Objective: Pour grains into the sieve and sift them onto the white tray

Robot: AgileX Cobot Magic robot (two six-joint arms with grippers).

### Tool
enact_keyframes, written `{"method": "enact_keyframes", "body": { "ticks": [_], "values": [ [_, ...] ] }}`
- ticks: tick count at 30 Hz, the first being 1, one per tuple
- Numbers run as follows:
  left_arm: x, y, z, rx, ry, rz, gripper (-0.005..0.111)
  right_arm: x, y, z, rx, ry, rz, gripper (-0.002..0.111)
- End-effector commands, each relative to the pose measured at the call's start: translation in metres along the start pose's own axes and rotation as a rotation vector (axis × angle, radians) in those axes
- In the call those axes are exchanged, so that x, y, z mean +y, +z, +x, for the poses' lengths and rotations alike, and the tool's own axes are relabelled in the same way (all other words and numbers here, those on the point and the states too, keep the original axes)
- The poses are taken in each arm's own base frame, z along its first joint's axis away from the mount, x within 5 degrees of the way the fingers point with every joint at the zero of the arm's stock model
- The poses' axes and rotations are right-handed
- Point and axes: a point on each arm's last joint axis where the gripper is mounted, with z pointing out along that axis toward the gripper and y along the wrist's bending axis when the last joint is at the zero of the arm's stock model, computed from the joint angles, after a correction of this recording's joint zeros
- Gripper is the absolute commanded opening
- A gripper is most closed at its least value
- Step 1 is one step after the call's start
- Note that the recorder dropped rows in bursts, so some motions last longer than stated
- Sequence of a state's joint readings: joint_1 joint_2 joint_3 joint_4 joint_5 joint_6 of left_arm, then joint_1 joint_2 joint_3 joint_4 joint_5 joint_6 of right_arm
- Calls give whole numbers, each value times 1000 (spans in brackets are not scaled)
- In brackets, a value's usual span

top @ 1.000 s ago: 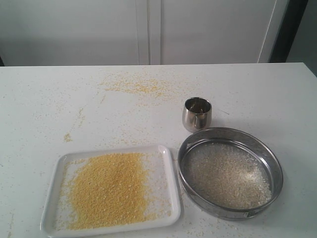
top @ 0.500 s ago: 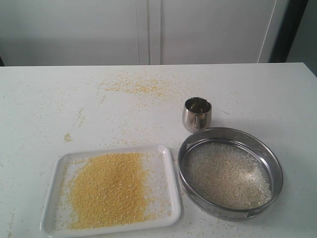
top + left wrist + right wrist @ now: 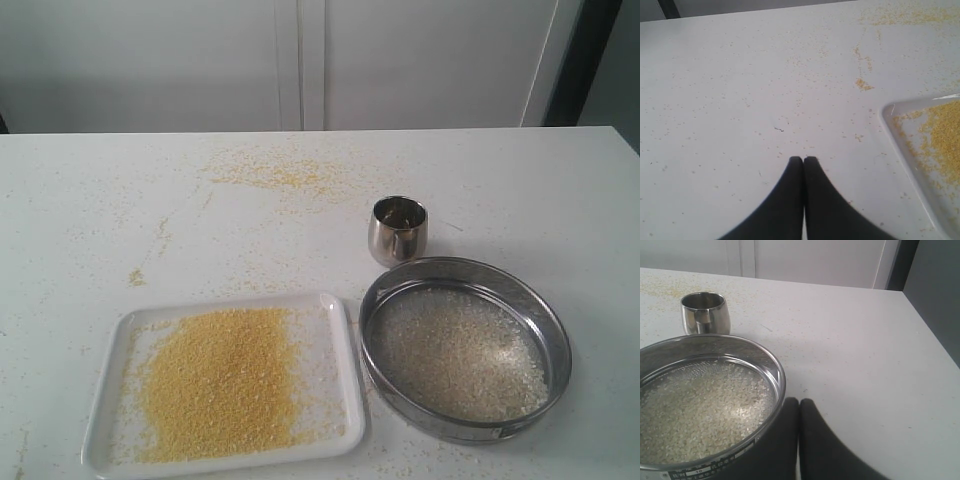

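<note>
Now: sifted grains [image 3: 460, 355] lie sorted on a white table [image 3: 520, 180], and nothing is held.
You have the white tray [image 3: 347, 350] at left carrying the yellow meal [image 3: 220, 385]. Just beside it, the sieve [image 3: 560, 345] keeps the pale bits, with a steel cup [image 3: 397, 232] behind. The sieve's rim label [image 3: 695, 471] is too small to read. The left gripper [image 3: 803, 160] and right gripper [image 3: 799, 402] have their jaws pressed together. Only the left gripper has moved, downward, since a second ago.
</note>
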State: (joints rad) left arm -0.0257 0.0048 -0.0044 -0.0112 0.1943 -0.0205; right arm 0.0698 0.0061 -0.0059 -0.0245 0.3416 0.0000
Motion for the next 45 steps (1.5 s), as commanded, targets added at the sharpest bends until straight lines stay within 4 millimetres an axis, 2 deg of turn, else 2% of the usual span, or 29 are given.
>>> {"method": "enact_keyframes", "body": {
  "ticks": [1,45],
  "values": [
    [0,0,2,4,-18,3,0,0,0,1,-5,-4,-2,0],
    [0,0,2,11,-15,3,0,0,0,1,-7,19,-3,0]
  ]
}}
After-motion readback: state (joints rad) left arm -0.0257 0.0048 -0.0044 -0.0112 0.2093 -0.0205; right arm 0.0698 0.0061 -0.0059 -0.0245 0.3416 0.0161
